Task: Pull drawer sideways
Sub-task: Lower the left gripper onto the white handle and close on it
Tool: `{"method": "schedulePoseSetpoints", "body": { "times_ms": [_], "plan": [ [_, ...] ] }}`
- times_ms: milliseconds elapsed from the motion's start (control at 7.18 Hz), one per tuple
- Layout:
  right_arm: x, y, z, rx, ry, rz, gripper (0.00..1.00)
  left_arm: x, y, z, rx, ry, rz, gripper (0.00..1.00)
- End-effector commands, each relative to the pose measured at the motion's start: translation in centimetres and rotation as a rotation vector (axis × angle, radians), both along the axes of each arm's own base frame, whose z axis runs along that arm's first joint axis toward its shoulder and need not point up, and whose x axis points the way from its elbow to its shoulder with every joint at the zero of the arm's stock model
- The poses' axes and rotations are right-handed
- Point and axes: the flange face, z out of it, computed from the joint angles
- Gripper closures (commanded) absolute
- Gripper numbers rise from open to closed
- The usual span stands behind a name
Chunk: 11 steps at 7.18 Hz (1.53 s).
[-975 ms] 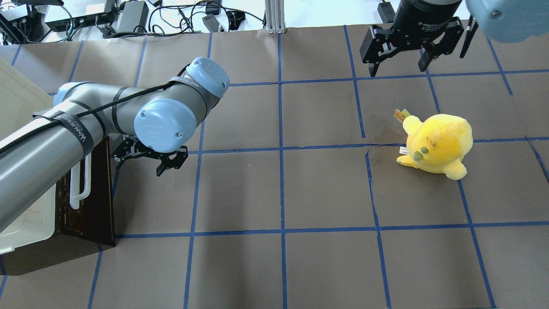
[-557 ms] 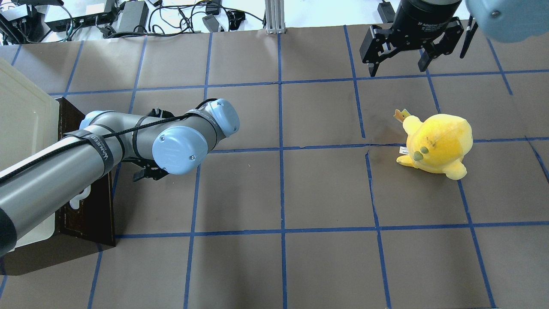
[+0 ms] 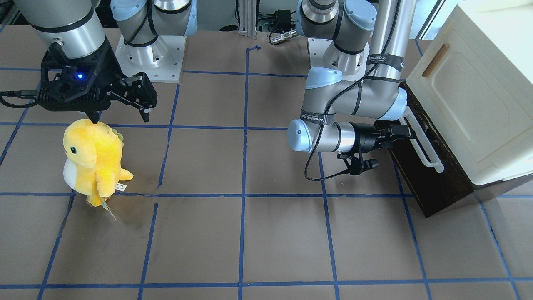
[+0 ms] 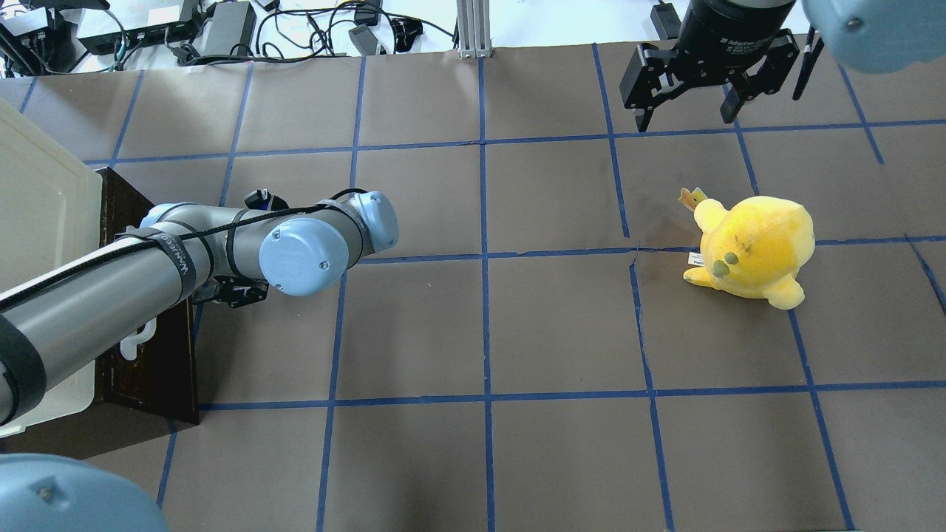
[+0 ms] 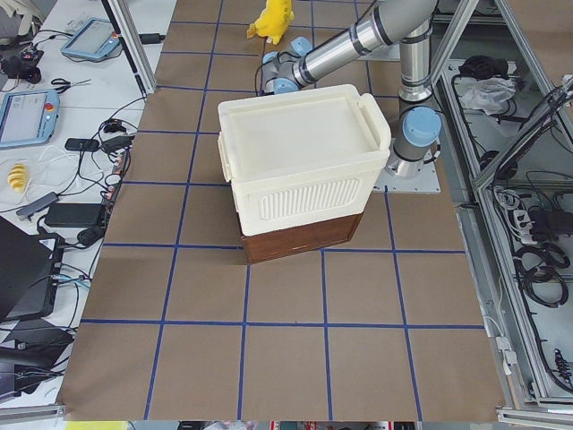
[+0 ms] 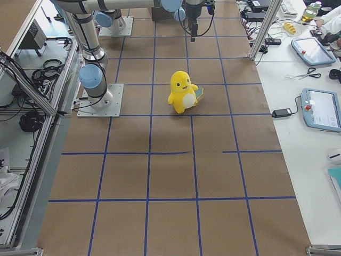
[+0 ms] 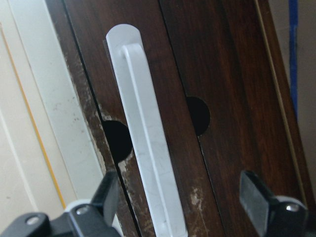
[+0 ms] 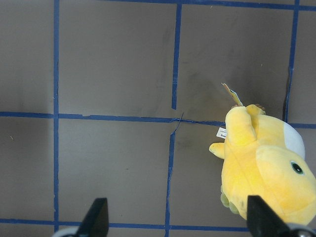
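Brown paper-covered bench (image 4: 480, 332), ruled into squares by blue tape. At its left end stands a smooth cream-white plastic cabinet (image 3: 470, 104). The left-end view alone shows its ribbed side panel and flat lid.

Beneath the cabinet sits the dark brown wooden drawer (image 3: 420, 183), its grained front facing right across open, bare bench. A long white bar handle (image 3: 420, 143), rounded at the ends, runs along this front.

The left wrist view alone reveals two round dark holes (image 7: 198, 116) behind the bar and pale scuffs along one edge. There the left gripper (image 7: 181, 200) has its fingers spread, one either side of the bar.

Far right, the right gripper (image 4: 686, 118) hangs with fingers spread, apart from an upright yellow plush toy (image 4: 754, 247).
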Motion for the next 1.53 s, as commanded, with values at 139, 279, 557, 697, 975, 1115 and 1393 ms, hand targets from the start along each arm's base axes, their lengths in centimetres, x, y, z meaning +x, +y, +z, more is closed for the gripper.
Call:
{"method": "schedulePoseSetpoints", "body": {
  "times_ms": [139,279,557,697,975,1115,1393],
  "plan": [
    [0.0,0.0,0.0,0.000,0.000,0.000,0.00,1.5,-0.7,-1.2,-0.015,-0.036,0.005,0.12],
    [0.0,0.0,0.0,0.000,0.000,0.000,0.00,2.0,-0.9,-1.2,-0.015,-0.037,0.015,0.13],
    [0.0,0.0,0.0,0.000,0.000,0.000,0.00,2.5,-0.8,-1.2,-0.064,-0.044,0.033,0.17],
    [0.0,0.0,0.0,0.000,0.000,0.000,0.00,2.9,-0.7,-1.3,-0.071,-0.048,0.044,0.24],
    [0.0,0.0,0.0,0.000,0.000,0.000,0.00,2.9,-0.6,-1.1,-0.077,-0.047,0.049,0.47],
    [0.0,0.0,0.0,0.000,0.000,0.000,0.00,2.9,-0.7,-1.1,-0.080,-0.046,0.049,0.53],
    [0.0,0.0,0.0,0.000,0.000,0.000,0.00,2.8,-0.7,-1.1,-0.081,-0.044,0.052,0.66]
  ]
}}
